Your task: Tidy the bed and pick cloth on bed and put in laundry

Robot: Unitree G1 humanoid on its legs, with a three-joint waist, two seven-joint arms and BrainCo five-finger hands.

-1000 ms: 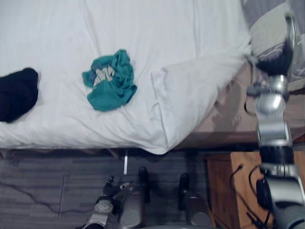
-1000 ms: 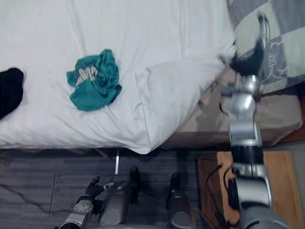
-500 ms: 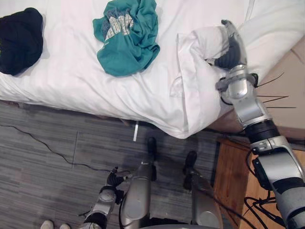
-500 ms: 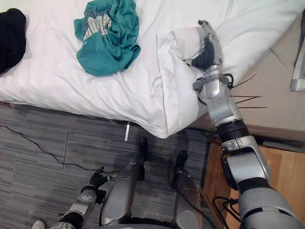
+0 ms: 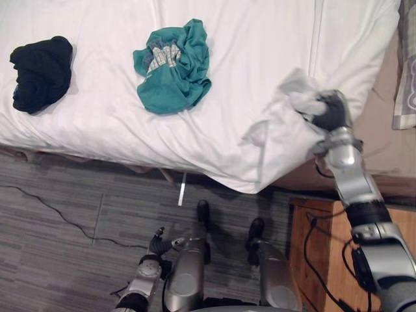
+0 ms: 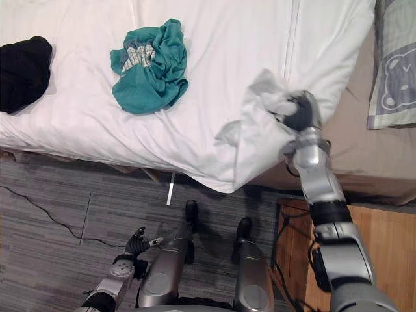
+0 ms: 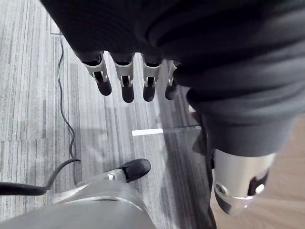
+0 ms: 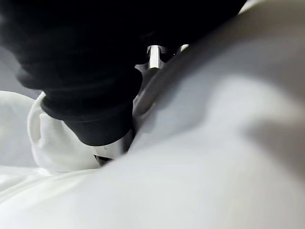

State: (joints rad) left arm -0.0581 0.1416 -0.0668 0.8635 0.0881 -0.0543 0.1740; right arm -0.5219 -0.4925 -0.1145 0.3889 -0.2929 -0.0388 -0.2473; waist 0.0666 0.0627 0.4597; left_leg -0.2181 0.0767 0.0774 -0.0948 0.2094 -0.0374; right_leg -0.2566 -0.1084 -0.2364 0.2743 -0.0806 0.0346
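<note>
Vs 0.5 s ago: my right hand (image 5: 330, 112) has pulled the white duvet (image 5: 260, 39) corner nearer the bed's near edge. It's now bunched up around the hand, with my fingers partly closed on it. My left hand (image 7: 125, 78) hangs relaxed and empty over the grey floor (image 7: 28, 95). The teal shirt (image 5: 172, 75) and black garment (image 5: 42, 73) lie well apart on the duvet. Beige mattress (image 6: 364, 156) is bare beside the corner.
</note>
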